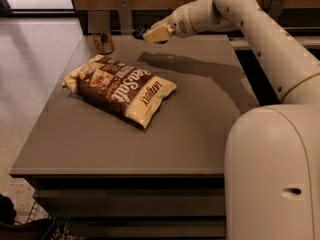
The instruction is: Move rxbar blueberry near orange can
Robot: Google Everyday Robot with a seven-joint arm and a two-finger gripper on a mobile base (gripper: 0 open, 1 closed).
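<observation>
Bar aloft in the claw, can waiting in the upper left

The likeliest trouble is a knock: the orange can (103, 43) stands upright close to the bench's (200, 129) far left edge, and a claw (148, 35) coming in low could tip it or push it off. A drop short of the can could land on the chip bag (120, 89) just below it. The claw hangs at upper middle, above the bench, closed on the rxbar blueberry (136, 32), whose dark end pokes out leftward from its tip, toward the can but clearly apart from it.
</observation>
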